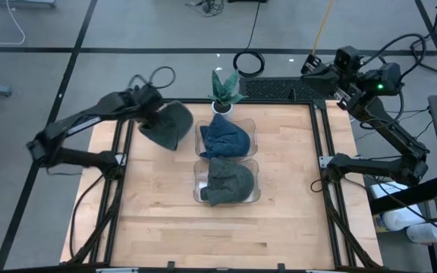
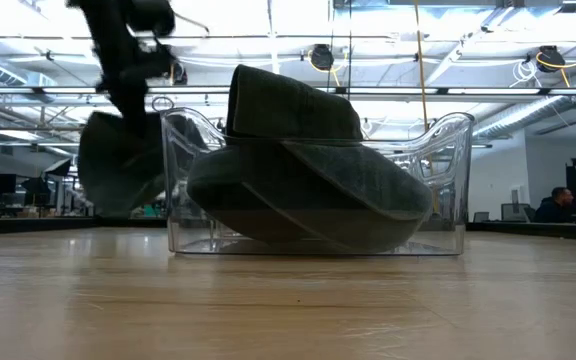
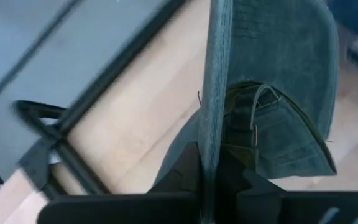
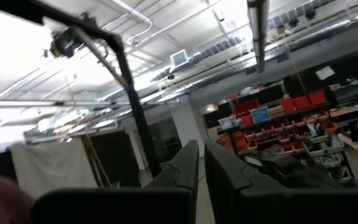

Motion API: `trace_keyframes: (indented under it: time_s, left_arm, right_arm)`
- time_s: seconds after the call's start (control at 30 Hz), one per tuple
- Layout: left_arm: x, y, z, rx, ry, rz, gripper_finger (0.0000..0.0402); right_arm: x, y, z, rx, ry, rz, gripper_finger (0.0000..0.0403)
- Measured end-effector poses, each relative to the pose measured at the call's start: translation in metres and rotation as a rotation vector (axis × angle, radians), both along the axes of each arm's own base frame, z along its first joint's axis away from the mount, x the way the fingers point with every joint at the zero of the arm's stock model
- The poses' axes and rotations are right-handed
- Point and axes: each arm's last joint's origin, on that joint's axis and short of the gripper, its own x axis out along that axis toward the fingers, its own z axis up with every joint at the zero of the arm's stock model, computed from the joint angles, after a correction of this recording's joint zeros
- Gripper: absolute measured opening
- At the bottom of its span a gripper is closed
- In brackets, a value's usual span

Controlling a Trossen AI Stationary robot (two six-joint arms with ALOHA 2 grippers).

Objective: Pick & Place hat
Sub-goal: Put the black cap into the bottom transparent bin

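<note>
A dark grey-green hat (image 1: 170, 126) hangs from my left gripper (image 1: 153, 114), which is shut on it left of two clear bins. The low view shows this hat (image 2: 116, 165) above the table top, beside the near bin. The far bin (image 1: 249, 127) holds a blue hat (image 1: 224, 139). The near bin (image 1: 255, 191) holds a dark green hat (image 1: 228, 182), which fills it in the low view (image 2: 308, 185). My right gripper (image 1: 310, 68) waits raised past the table's far right corner, with its fingers shut (image 4: 201, 167). My left gripper (image 3: 209, 174) pinches the hat's brim (image 3: 212, 134) edge-on between its two fingers. The crown (image 3: 278, 124) bulges out to one side beyond the fingers. The hat hangs below the gripper, lifted clear of the table.
A small potted plant (image 1: 224, 92) stands just beyond the far bin, at the table's far edge. Black frame rails (image 1: 120, 182) run along the left and right sides of the wooden table top (image 1: 294, 197). Bare wood lies on both sides of the bins and in front of them.
</note>
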Motion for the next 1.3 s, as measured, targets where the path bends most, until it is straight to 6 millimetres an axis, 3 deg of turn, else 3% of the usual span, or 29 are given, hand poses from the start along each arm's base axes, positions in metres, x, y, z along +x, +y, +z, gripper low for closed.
trace_keyframes:
  time_s: [0.17, 0.33, 0.5, 0.67, 0.8, 1.0, 1.3]
  left_arm:
    - [-0.022, -0.029, 0.028, 0.124, -0.137, 0.062, 0.001]
    - [-0.038, -0.049, 0.053, 0.224, -0.292, 0.099, 0.001]
    - [-0.043, -0.06, 0.091, 0.342, -0.442, 0.088, 0.001]
    - [-0.04, -0.069, 0.134, 0.509, -0.647, 0.028, 0.001]
    - [-0.033, -0.078, 0.157, 0.63, -0.76, -0.007, 0.001]
    - [-0.014, -0.097, 0.176, 0.799, -0.823, -0.032, 0.001]
    - [0.04, -0.133, 0.18, 1.104, -0.457, -0.061, 0.001]
  right_arm:
    - [0.002, -0.003, -0.002, 0.082, 0.011, -0.022, 0.004]
    - [0.005, -0.007, -0.005, 0.219, 0.05, -0.018, 0.0103]
    - [0.013, -0.008, -0.012, 0.443, 0.144, 0.038, 0.017]
    - [0.023, 0.003, -0.016, 0.501, 0.184, 0.093, 0.0202]
    - [0.034, 0.016, -0.017, 0.528, 0.156, 0.083, 0.0207]
    - [0.045, 0.037, -0.015, 0.611, 0.102, 0.075, 0.0208]
    - [0.073, 0.063, -0.022, 0.83, 0.061, 0.021, 0.0208]
